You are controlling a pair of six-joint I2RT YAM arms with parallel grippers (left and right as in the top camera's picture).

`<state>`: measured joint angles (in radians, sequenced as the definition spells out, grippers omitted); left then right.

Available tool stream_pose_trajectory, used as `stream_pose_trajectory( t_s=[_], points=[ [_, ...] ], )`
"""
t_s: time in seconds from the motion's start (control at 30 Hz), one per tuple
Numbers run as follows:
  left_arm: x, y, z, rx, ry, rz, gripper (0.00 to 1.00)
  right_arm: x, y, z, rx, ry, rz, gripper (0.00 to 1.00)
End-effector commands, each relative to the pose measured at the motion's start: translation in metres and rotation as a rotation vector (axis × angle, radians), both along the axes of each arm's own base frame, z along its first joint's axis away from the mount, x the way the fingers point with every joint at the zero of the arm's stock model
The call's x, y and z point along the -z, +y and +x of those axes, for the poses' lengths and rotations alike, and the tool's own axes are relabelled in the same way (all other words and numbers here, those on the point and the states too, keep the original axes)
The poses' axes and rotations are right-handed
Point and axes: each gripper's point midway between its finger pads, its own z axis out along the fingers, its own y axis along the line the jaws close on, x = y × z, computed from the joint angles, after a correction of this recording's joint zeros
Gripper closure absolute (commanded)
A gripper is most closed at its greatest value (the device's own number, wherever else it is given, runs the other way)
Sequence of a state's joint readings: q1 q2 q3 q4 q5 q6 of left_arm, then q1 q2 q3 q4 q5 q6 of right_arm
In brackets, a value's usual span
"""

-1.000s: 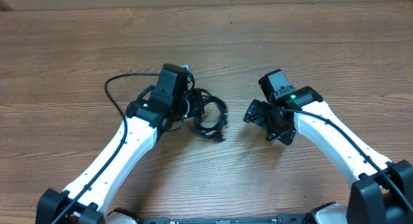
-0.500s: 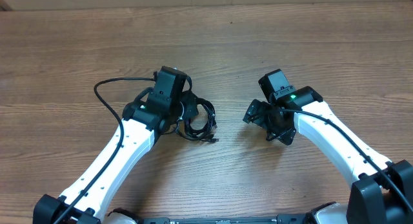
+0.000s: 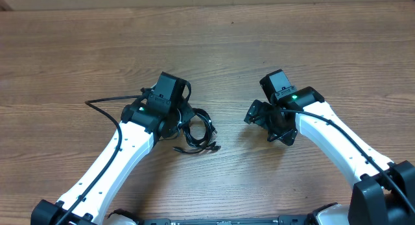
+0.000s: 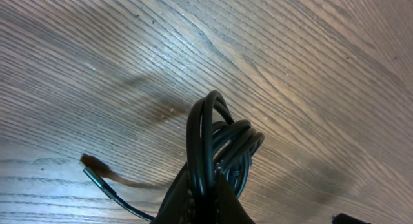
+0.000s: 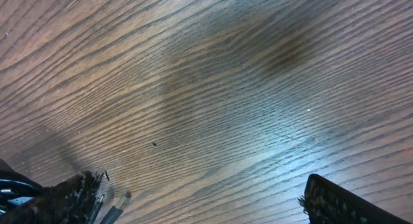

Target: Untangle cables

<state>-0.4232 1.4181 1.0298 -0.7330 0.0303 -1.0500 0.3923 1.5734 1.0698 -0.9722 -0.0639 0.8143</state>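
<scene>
left tool (image 3: 183, 121) is clamped on the cables (image 3: 198, 128), its two fingers pressed together around the bundle. from its own wrist view the tool (image 4: 201, 201) sits at the bottom edge of the picture with several black loops of the cables (image 4: 216, 130) standing up out of the pinch and bulging to the right. the loops are packed tight against each other, and i cannot tell how many cords are in there. one loose strand comes out low on the left and finishes in a small plug end (image 4: 88, 161), which casts its own shadow on the wood.

from above, the bundle lies just right of the left wrist, about in the middle of the counter (image 3: 324, 43), with a short tail curling out toward the near edge. a thicker black wire (image 3: 104, 104) from the left arm sticks out sideways to the left, well clear of the bundle.

right tool (image 3: 266, 124) has its fingers spread wide apart and holds nothing. it is off to the right of the cables, near them but apart, with bare wood between. in its wrist view the right tool (image 5: 203, 204) shows only two dark fingertips (image 5: 339, 201) at the bottom corners. something dark at the far left edge may be the bundle, but it is too cropped to be sure.
</scene>
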Motion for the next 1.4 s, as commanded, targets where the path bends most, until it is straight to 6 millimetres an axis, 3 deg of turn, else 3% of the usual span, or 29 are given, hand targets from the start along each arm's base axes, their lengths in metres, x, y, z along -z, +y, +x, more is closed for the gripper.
stream_pose_trajectory(
  t_s=[0.0,0.73,0.83,0.97,1.13,1.27,1.37],
  points=[
    [-0.011,-0.003,0.003,-0.025,-0.023,-0.045,0.96,-0.015,0.003,0.009,-0.001,-0.047,0.021,0.0],
    [-0.006,-0.007,-0.015,0.067,0.028,-0.014,0.95,-0.014,0.003,0.009,-0.001,-0.047,0.021,0.0],
    [-0.016,-0.008,-0.012,0.104,-0.013,-0.008,0.96,-0.014,0.003,0.009,-0.001,-0.047,0.021,0.0],
    [-0.051,-0.007,-0.004,0.149,-0.113,0.006,0.96,-0.014,0.003,0.009,-0.001,-0.047,0.021,0.0],
    [-0.077,0.021,-0.006,0.081,-0.173,0.124,0.96,-0.015,0.003,0.009,-0.001,-0.047,0.021,0.0],
    [-0.068,0.044,-0.019,0.062,-0.135,0.292,0.96,-0.014,0.003,0.009,-0.001,-0.047,0.021,0.0],
    [-0.053,0.029,-0.033,0.175,-0.088,0.324,0.96,-0.015,0.003,0.009,-0.001,-0.047,0.021,0.0]
  ],
)
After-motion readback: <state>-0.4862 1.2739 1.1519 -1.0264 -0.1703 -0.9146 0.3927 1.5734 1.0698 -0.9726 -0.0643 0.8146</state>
